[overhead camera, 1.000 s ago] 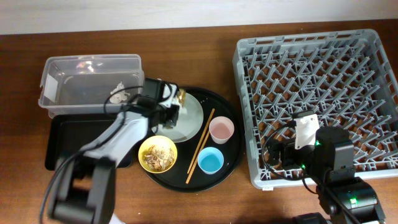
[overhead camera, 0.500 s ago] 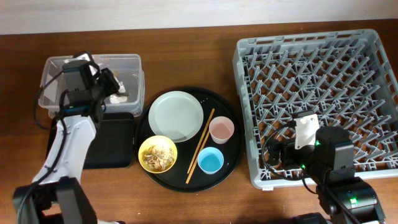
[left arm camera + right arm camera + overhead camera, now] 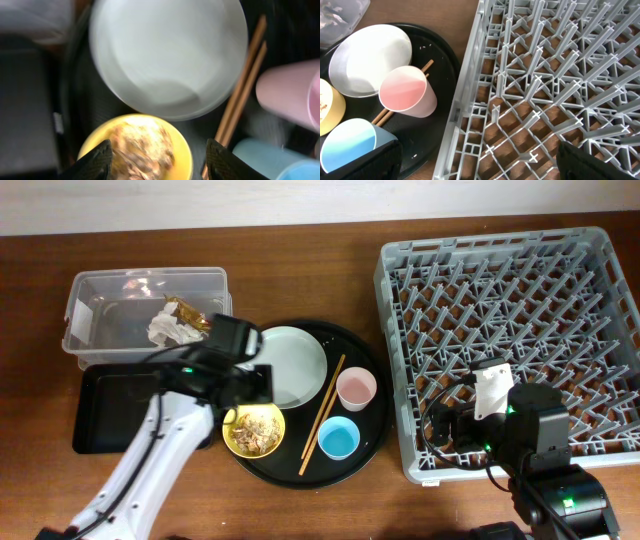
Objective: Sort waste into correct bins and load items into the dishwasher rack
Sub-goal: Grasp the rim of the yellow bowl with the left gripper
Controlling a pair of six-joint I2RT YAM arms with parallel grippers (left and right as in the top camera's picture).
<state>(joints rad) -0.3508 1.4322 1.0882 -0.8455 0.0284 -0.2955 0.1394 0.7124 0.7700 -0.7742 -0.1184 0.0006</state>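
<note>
Tub [image 3: 75,330]: paper [image 3: 165,330] and foil [image 3: 188,313] lie inside, at its right end.
Black tray [image 3: 110,405]: just beside the tub, looks bare.
Left gripper [image 3: 160,161]: released, fingers part open over the bowl [image 3: 253,428], holding nothing.
Bowl: on the round tray [image 3: 372,425], with scraps [image 3: 142,147] heaped inside; likely the next pick. A pinch on 1 wall could tip it and scatter rice.
Plate [image 3: 283,367]: bare, just beside the bowl; a low descent could clip its edge.
Chopsticks [image 3: 322,415]: 2, between plate and cups; a nudge could roll them.
Pink cup [image 3: 356,389], blue cup [image 3: 339,438]: mouths up, near each other.
Rack [image 3: 500,300]: nothing loaded.
Right gripper [image 3: 480,167]: released, over the rack's near-left pegs.
</note>
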